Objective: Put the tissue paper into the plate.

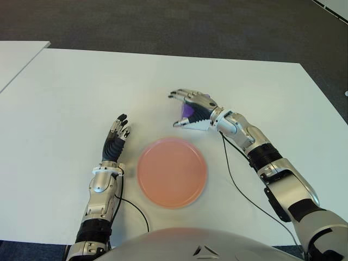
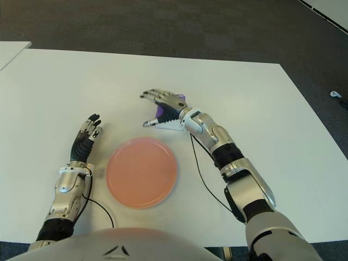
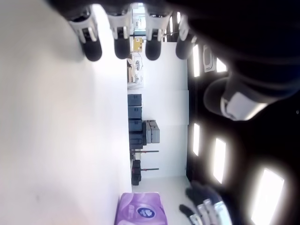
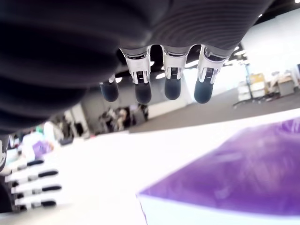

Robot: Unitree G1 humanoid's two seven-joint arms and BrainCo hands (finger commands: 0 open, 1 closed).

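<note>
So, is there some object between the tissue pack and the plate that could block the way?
Nothing visible does. The purple tissue pack lies under the open right hand, just beyond the pink plate, with only bare white table between them. The left hand shows to the plate's left, off that path.

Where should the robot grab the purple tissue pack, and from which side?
Probably across its two long sides, coming down from above. The tissue pack lies flat on the table, a low soft block. The right hand is open over it, fingers spread above its top, not yet gripping. The plate sits nearer the robot.
</note>
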